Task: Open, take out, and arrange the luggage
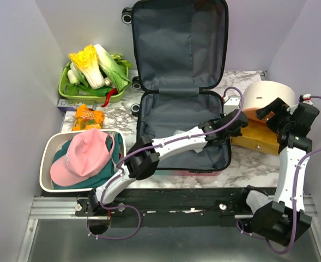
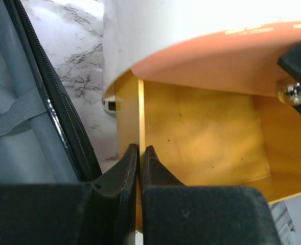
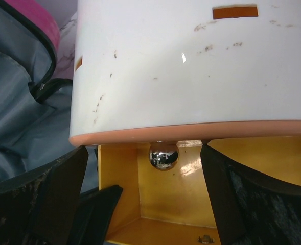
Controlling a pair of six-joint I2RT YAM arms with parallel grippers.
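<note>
The luggage point(image 1: 182, 131) lies open in the middle of the table, its lid point(image 1: 179, 43) propped against the back wall and grey lining showing. My left gripper point(image 1: 237, 124) reaches across its right rim. In the left wrist view it point(image 2: 140, 148) is shut on the thin side wall of a yellow wooden box point(image 2: 206, 138). That box is a drawer pulled out of a cream rounded cabinet. My right gripper point(image 1: 272, 114) is open at the box's mouth point(image 3: 144, 153), its fingers point(image 3: 63, 189) wide apart in front of the cabinet point(image 3: 191, 66) and holding nothing.
A white basin point(image 1: 46, 150) at the left holds a pink cap point(image 1: 84, 155) over teal cloth. Behind it are an orange packet point(image 1: 88, 116) and a green tray point(image 1: 67, 93) of vegetables. A chrome ball knob point(image 3: 163, 155) is on the cream cabinet's front, above the open drawer. Walls close in both sides.
</note>
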